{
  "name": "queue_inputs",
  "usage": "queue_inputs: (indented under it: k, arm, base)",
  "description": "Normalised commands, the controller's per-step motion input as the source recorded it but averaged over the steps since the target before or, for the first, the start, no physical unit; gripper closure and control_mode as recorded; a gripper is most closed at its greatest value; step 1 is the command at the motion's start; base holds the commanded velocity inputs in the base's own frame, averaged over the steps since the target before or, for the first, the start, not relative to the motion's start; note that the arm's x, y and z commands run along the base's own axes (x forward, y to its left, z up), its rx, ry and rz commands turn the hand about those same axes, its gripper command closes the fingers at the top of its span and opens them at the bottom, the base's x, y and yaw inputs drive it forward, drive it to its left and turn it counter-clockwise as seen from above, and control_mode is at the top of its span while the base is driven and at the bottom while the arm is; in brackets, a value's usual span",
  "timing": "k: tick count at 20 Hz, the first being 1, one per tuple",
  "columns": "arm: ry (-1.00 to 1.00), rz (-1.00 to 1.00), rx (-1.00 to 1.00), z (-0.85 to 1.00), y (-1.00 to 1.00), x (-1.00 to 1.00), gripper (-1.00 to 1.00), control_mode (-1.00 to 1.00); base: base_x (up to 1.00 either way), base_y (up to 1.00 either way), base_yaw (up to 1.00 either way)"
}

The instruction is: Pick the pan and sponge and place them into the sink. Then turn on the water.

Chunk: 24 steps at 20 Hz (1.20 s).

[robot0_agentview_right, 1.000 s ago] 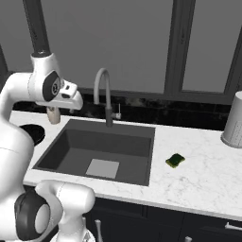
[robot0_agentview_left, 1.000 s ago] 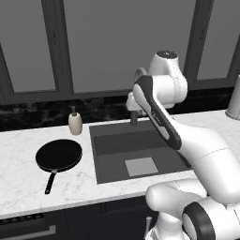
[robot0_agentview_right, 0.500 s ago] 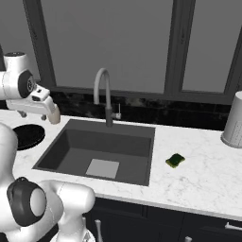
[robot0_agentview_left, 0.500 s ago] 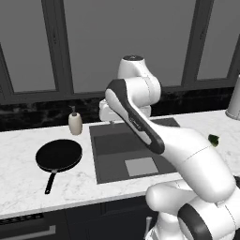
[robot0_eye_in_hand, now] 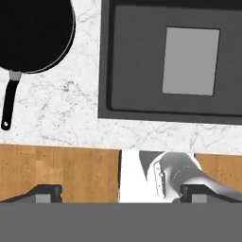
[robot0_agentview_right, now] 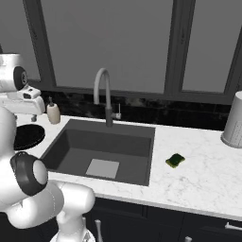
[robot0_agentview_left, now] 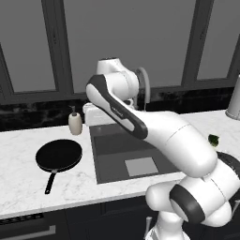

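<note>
- Across the white marble worktop [robot0_agentview_right: 208, 179], the sink [robot0_agentview_right: 101, 149] serves as the landmark: a dark grey recessed basin with a lighter grey square on its floor, nothing lying in it.
- Behind the sink's back rim stands the arched grey faucet [robot0_agentview_right: 103, 94], with a small lever just beside its base.
- Left of the sink, the pan [robot0_agentview_left: 59, 156] lies flat on the marble, its thin handle pointing toward the worktop's front edge; nothing rests on it or touches it.
- Far right of the sink, a ribbed grey canister [robot0_agentview_right: 235, 120] stands near the back wall.
- Above the sink's left rim, between basin and pan, the hand [robot0_eye_in_hand: 120, 193] hangs high over the front of the worktop, facing straight down; its two dark tips stand wide apart and hold nothing.
- Behind the pan, at the sink's back left corner, a cream soap dispenser [robot0_agentview_left: 75, 123] stands upright, clear of the pan.
- Right of the sink, the sponge [robot0_agentview_right: 175, 160] lies alone on the marble, near the basin's rim but apart from it.
- No writing or label can be read on any of these.
</note>
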Motion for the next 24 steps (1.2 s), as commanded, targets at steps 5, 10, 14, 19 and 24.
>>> queue_inputs:
  k: [5, 10, 14, 19, 24]
  arm:
    - [0.00, 0.00, 0.00, -0.38, 0.41, 0.00, -1.00, -1.00]
    - [0.00, 0.00, 0.00, -0.34, 0.43, 0.00, -1.00, -1.00]
    - [0.00, 0.00, 0.01, -0.09, 0.40, 0.01, -1.00, -1.00]
    - [-0.04, 0.00, 0.00, -0.30, 0.48, 0.00, -1.00, -1.00]
    - [0.03, 0.00, -0.02, -0.21, 0.21, 0.00, -1.00, -1.00]
  base:
    - [0.00, 0.00, 0.00]
    - [0.00, 0.00, 0.00]
    - [0.00, 0.00, 0.00]
    - [0.00, 0.00, 0.00]
    - [0.00, 0.00, 0.00]
